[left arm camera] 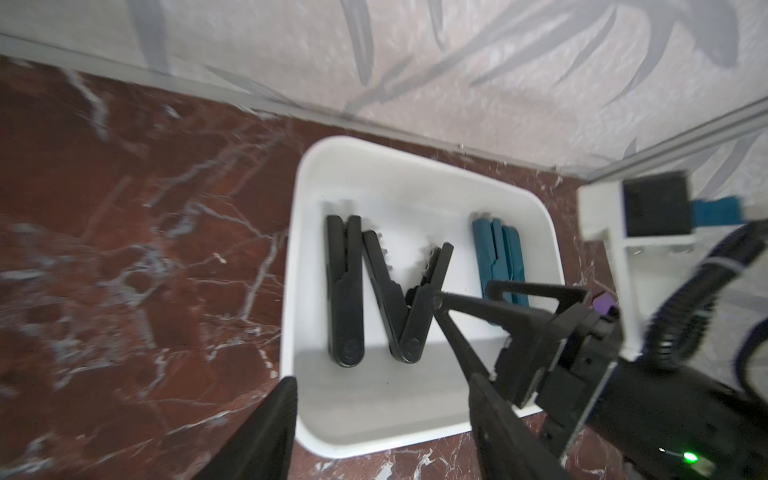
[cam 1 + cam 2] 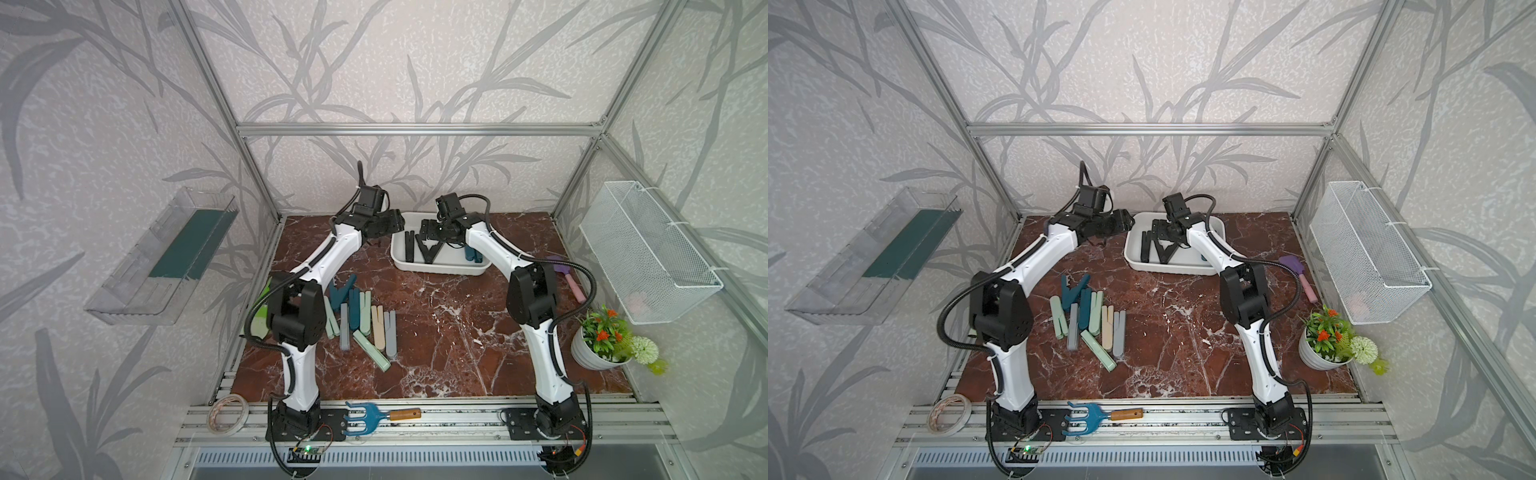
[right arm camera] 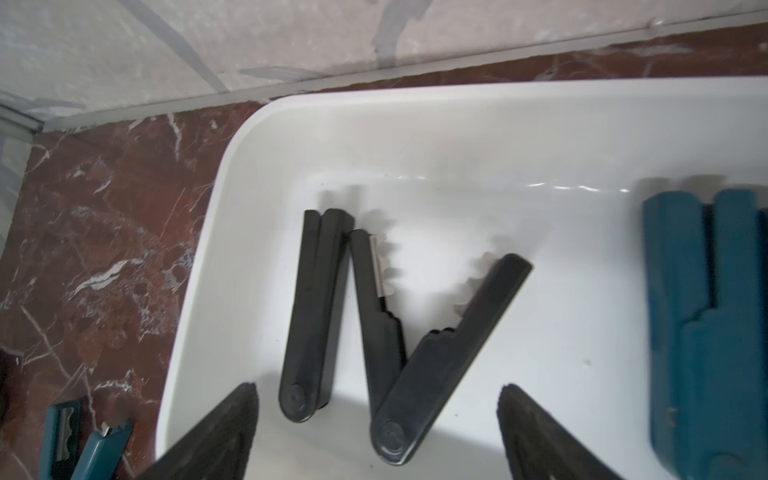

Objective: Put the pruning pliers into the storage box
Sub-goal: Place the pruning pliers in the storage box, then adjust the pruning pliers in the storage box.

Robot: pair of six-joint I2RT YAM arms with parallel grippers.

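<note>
Table [image 2: 436, 332]: red marble top, with the task a little way along by the look of it.

Box [image 2: 436, 269]: far centre, its long side running left to right. It holds four pliers, and there is floor free between them.

Pile [image 2: 365, 320]: the other pliers lie loose on the table, near left, well apart from the box. They partly overlap, and some are splayed open.

Right gripper [image 3: 377, 387]: it is over the box with its jaws spread wide and empty, so the drop-off looks complete. To finish well, it should rise straight up past the rim before swinging left and near toward the pile. A sideways exit could snag the splayed tool below.

Left gripper [image 1: 382, 378]: it hangs just beside the left end of the box, partly spread and with nothing between the fingers. It is close to the right gripper, so only one arm should move at a time.

Splayed black pliers [image 3: 415, 374]: they lie flat on the box floor in a V, directly under the right gripper and untouched by it.

Folded black pliers [image 3: 311, 324]: just left of the V.

Teal pliers [image 3: 706, 332]: at the right end of the box.
</note>
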